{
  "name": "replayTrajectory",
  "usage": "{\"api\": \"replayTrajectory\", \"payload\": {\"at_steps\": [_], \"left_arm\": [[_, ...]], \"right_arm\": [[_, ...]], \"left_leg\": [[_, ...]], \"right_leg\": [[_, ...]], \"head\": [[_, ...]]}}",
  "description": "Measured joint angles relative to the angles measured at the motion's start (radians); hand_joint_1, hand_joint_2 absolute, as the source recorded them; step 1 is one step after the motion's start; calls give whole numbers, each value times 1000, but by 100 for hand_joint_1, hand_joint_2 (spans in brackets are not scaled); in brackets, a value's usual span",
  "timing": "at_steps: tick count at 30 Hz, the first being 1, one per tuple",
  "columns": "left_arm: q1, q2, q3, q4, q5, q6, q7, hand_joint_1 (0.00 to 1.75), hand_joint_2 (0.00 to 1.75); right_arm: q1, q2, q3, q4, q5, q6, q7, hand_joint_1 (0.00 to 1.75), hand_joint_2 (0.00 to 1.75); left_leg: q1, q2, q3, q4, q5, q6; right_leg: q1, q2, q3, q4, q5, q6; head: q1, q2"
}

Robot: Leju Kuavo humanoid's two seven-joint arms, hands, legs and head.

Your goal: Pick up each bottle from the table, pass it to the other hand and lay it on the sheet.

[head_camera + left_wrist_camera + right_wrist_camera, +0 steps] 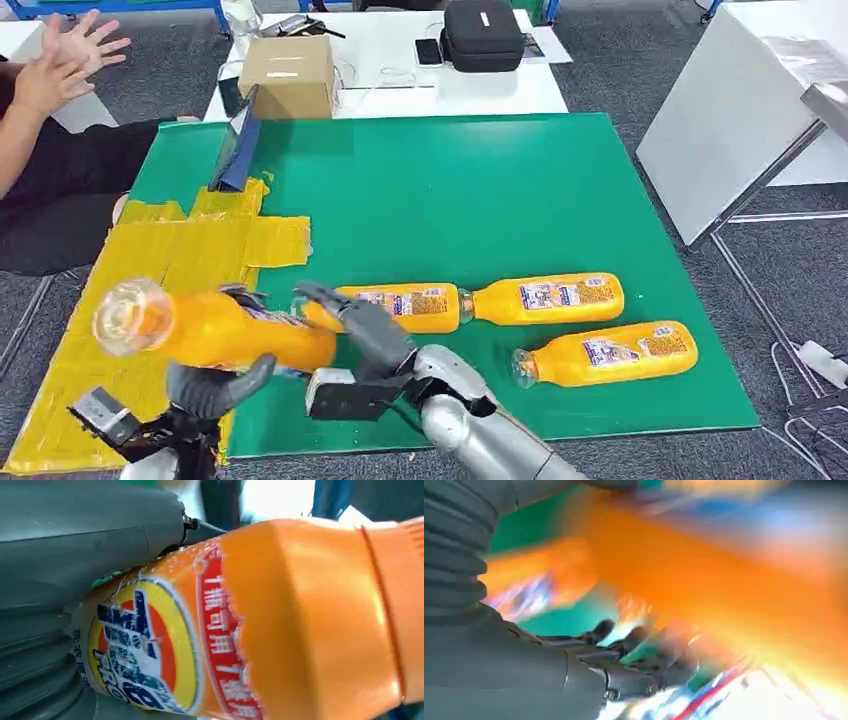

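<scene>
Glossy plastic bottle with a crinkled printed label, matt green mat, wrinkled yellow sheet, brown cardboard box

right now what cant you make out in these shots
- Right hand: whether it grips the held bottle or has let go; the head view overlaps them and the right wrist view is motion-blurred.
- Left hand: its fingers' far side, hidden by the bottle.
- Held bottle's label: cut off by the hand's cover in the left wrist view.
- Labels on the three lying bottles: too small to read.
</scene>
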Motion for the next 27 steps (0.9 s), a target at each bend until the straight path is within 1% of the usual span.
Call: {"api": "replayTrajectory", "payload": {"at_steps": [2, 3, 4, 5, 7, 10, 14, 19, 24, 27], "left_arm": [[-15, 6, 53, -19, -115, 97, -23, 175, 175], [-22, 8, 78, -25, -222, 202, -37, 175, 175], [-29, 11, 96, -26, -349, 336, -46, 175, 175], [-32, 15, 110, -26, -450, 437, -50, 175, 175], [-30, 27, 130, -22, -545, 544, -53, 175, 175], [-18, 45, 147, -5, -637, 632, -53, 175, 175], [-1, 64, 162, 16, -702, 671, -49, 175, 175], [8, 110, 169, 50, -881, 684, 22, 175, 175], [9, 189, 157, 133, -1112, 602, 135, 175, 175], [2, 258, 124, 201, -1167, 534, 172, 175, 175]], "right_arm": [[1, -31, -81, -21, 64, -24, -6, 0, 175], [-7, -43, -121, -24, 72, -5, 0, 0, 175], [-17, -54, -155, -20, 70, 24, 3, 0, 175], [-27, -65, -185, -9, 70, 47, 0, 0, 175], [-41, -80, -240, 19, 72, 61, -15, 0, 175], [-55, -88, -288, 48, 73, 68, -23, 0, 175], [-61, -97, -314, 75, 67, 81, -22, 0, 175], [-95, -106, -318, 122, 44, 125, 0, 0, 175], [-158, -106, -311, 211, 33, 190, 12, 0, 175], [-213, -95, -287, 290, 33, 236, 18, 0, 175]], "left_leg": [[0, 1, 0, 0, 0, 0], [0, 2, 0, 0, 0, 0], [0, 5, 1, 0, 0, 0], [0, 5, 1, 0, 0, 0], [0, 4, 0, 0, 0, 0], [0, 4, 0, 0, 0, 0], [0, 4, -1, 0, 0, 0], [0, 5, -1, 0, 0, 0], [0, 5, -1, 0, 1, -1], [0, 5, -1, 0, 1, -1]], "right_leg": [[0, 0, 0, 0, 1, 0], [0, 1, 0, 0, 3, -2], [0, 1, 0, 0, 3, -2], [0, 2, 0, 0, 3, -2], [0, 2, 0, 0, 3, -2], [0, 2, -1, 0, 3, -2], [0, 2, -2, 0, 3, -2], [0, 2, -2, 0, 2, -2], [0, 2, -2, 0, 3, -2], [1, 2, -3, 1, 3, -2]], "head": [[0, 0], [-1, 0], [-1, 0], [0, 0], [0, 0], [0, 0], [-1, 0], [0, 0], [0, 0], [0, 0]]}}
